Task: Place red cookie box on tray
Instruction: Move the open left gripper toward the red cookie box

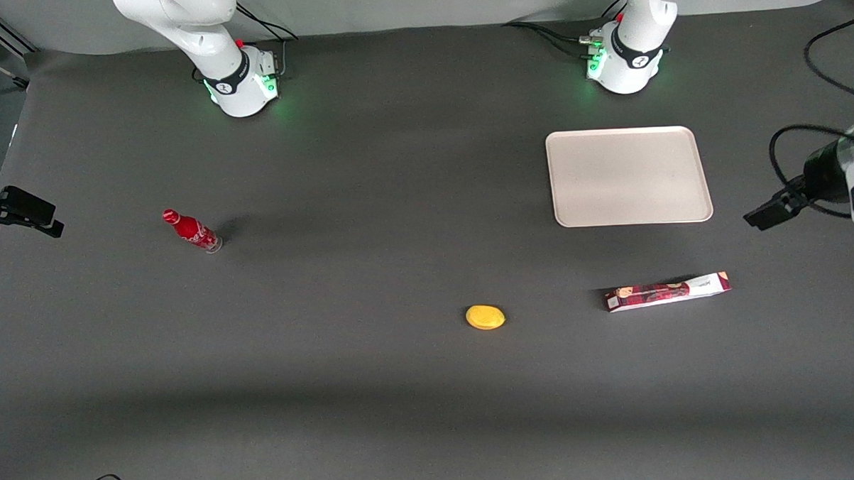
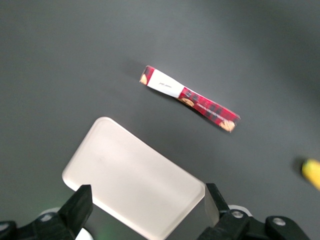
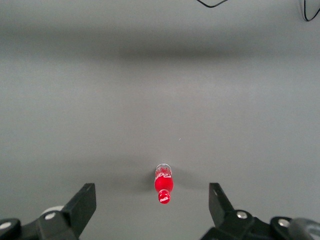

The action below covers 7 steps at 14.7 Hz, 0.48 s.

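Nothing is placed yet. The gripper (image 2: 145,207) hangs wide open and empty, high above the bare tray (image 2: 132,180). The red cookie box (image 2: 190,98) lies flat on the dark counter (image 2: 60,60), ahead of the gripper, just clear of the tray's edge. Reaching, grasping and carrying all remain.

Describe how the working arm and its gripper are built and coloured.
The left arm has glossy white rounded shells with a black band at its base joint, green status lights and black cables running from the base. The gripper, off the working arm's end of the table, is black with angular fingers, open, and a white wrist housing trailing looped black cable.
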Motion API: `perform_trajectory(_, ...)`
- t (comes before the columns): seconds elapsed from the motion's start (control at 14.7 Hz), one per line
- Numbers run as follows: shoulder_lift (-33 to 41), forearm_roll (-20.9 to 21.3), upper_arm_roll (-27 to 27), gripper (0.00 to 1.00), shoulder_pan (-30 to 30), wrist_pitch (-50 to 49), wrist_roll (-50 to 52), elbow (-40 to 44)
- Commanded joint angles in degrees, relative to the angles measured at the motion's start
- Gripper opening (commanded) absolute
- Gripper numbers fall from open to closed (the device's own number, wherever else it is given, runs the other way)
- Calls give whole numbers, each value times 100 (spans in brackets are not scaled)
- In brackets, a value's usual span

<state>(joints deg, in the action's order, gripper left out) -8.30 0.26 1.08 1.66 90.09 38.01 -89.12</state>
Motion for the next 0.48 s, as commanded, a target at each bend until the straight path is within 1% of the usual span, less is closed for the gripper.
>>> perform_trajectory(0.0, -654, 35, -20, 100, 27, 149, 1610, 203)
perform_trajectory(0.2, -1023, 27, -20, 100, 19, 649, 2140, 150)
perform_trajectory(0.41, -1357, 18, -29, 100, 19, 1404, 2711, -69)
